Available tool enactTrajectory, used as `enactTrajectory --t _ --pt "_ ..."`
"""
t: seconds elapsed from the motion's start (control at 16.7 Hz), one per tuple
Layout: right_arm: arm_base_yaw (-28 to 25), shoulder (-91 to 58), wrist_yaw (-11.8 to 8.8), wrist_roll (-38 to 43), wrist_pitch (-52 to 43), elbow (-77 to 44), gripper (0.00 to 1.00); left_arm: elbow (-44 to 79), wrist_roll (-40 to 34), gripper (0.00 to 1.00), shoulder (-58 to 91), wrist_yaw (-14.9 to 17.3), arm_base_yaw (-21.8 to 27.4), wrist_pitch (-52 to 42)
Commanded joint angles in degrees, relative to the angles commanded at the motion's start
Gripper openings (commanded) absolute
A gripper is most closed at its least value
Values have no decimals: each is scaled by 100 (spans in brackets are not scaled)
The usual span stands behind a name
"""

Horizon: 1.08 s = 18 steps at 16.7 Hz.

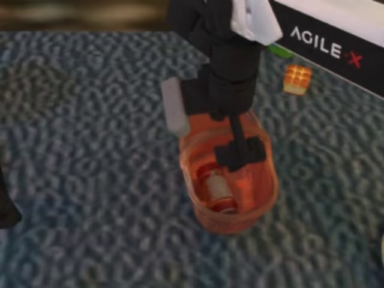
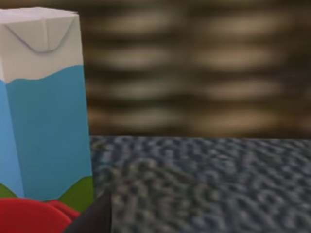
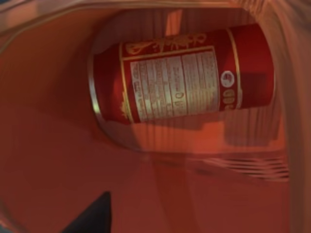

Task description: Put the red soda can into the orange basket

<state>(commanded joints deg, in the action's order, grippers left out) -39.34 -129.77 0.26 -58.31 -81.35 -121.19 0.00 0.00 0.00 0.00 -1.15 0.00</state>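
Observation:
The red soda can [image 1: 219, 187] lies on its side on the floor of the orange basket [image 1: 266, 195], touched by nothing. In the right wrist view the red soda can [image 3: 180, 80] shows its cream label, with the basket's ribbed floor [image 3: 58, 145] all around it. My right gripper [image 1: 240, 155] hangs open just above the can, inside the basket's rim. Only one dark fingertip [image 3: 99, 213] shows in the right wrist view. My left arm [image 1: 5, 207] is parked at the table's left edge, its gripper open on nothing.
A grey part of my right arm shows at the basket's far left side. An orange-yellow cube [image 1: 297, 79] sits at the back right, by a green thing [image 1: 279, 51]. Close to the left gripper stand a blue-and-white carton [image 2: 43, 107] and a red object [image 2: 29, 216].

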Motion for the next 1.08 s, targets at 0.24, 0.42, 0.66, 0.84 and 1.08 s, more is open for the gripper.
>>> enactTrajectory --t 0.24,0.42,0.66,0.84,1.08 --pt "-1 6 0 1 42 45 100 0 0 100 0 0 0 0" --pt "-1 6 0 1 42 45 77 0 0 100 0 0 0 0" --pt "-1 6 0 1 42 45 47 0 0 100 0 0 0 0" --pt "-1 6 0 1 42 45 25 0 0 100 0 0 0 0" --pt "-1 6 0 1 42 45 0 0 0 100 0 0 0 0"
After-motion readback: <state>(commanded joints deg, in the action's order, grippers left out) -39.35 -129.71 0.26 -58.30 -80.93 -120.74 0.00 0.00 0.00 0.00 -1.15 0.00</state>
